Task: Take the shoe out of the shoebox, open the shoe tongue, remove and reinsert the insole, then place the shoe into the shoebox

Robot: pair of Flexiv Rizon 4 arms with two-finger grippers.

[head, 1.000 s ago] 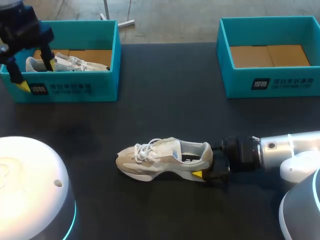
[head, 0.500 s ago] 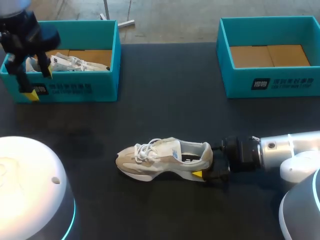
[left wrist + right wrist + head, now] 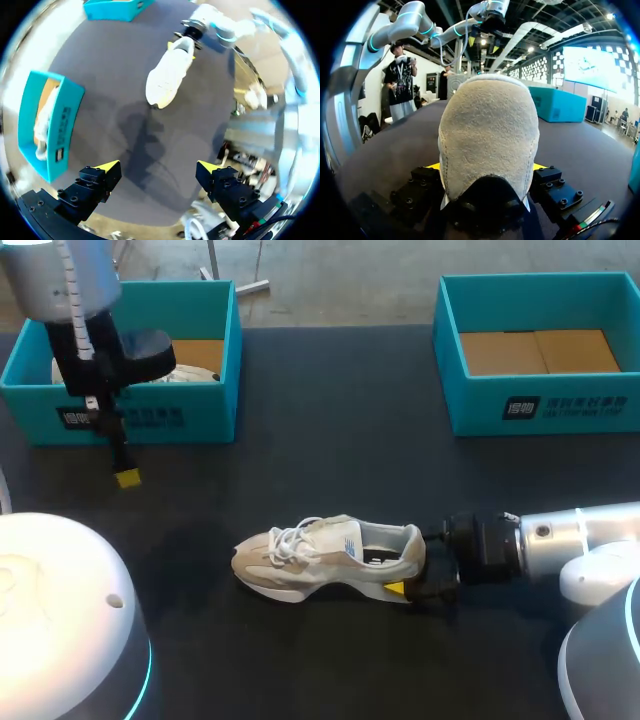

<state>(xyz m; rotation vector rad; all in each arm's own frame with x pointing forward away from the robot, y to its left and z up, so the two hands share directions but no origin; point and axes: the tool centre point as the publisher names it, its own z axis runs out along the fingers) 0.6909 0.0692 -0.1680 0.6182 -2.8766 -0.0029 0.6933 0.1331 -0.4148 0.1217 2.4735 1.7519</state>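
The shoe (image 3: 325,558) stands upright on its sole on the dark table (image 3: 330,440), out of either box, its long axis running across the table from side to side: the toe points to the robot's left and the heel to its right. The laces sit toward the toe end and the open collar toward the heel. At the shoe's heel the right gripper (image 3: 487,166) comes in level with the table, its yellow-tipped fingers clamped on the heel from both sides; in the right wrist view the heel's suede back fills the space between them. Farther back from the shoe and past its toe end is the left shoebox (image 3: 150,418), teal, with another shoe (image 3: 185,374) lying in it. Farther back and past the heel end stands the right shoebox (image 3: 540,405). The left gripper (image 3: 157,167) hangs above the table between the left shoebox and the shoe, close to the box's front wall and well apart from the shoe's toe, its fingers spread with nothing between them. Compared with a second ago, the left arm has swung from above the box's outer corner to this spot in front of it, nearer the shoe; the shoe and the right arm have not shifted
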